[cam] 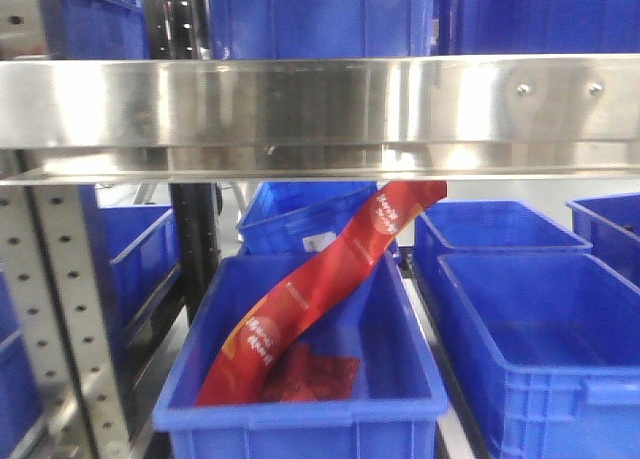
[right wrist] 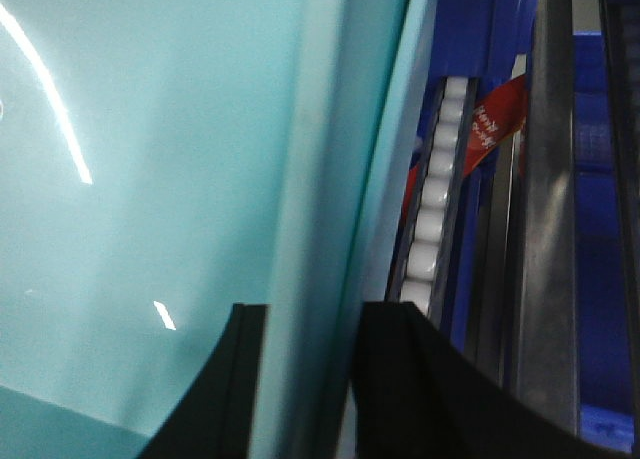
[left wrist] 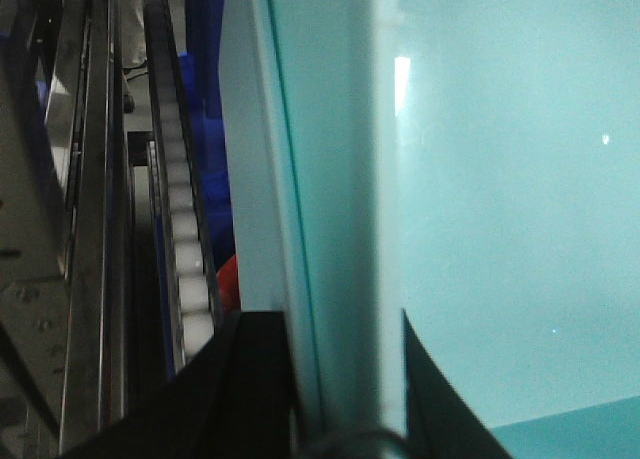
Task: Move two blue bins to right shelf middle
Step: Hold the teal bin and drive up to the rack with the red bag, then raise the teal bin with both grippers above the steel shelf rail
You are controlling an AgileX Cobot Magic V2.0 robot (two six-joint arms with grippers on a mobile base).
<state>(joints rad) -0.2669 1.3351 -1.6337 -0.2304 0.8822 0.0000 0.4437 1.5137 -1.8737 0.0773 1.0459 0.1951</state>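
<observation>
White and yellow lettering is being shown on a long red packet strip [cam: 320, 289] in the front view, but it is too blurred to be read; the same strip [right wrist: 490, 124] is being glimpsed in the right wrist view, its writing equally illegible. A pale label on a royal-blue crate [cam: 300, 219] behind it cannot be read either.

One pale blue bin is being seen in each wrist view, and whether these are two bins or one cannot be told. In the left wrist view, the rim of the blue bin [left wrist: 330, 229] is being gripped by the left gripper [left wrist: 340, 379], a dark finger [left wrist: 250, 389] being set on each side of the thin wall. In the right wrist view, the blue bin [right wrist: 310, 199] is being clamped likewise by the right gripper [right wrist: 310, 379], narrowly parted around the rim.

A track of white rollers [left wrist: 190, 249] is being seen just beside the bin's wall. In the front view, the steel front rail [cam: 320, 114] of the right shelf middle is being shown with two screws, and about five royal-blue crates are lying below it.
</observation>
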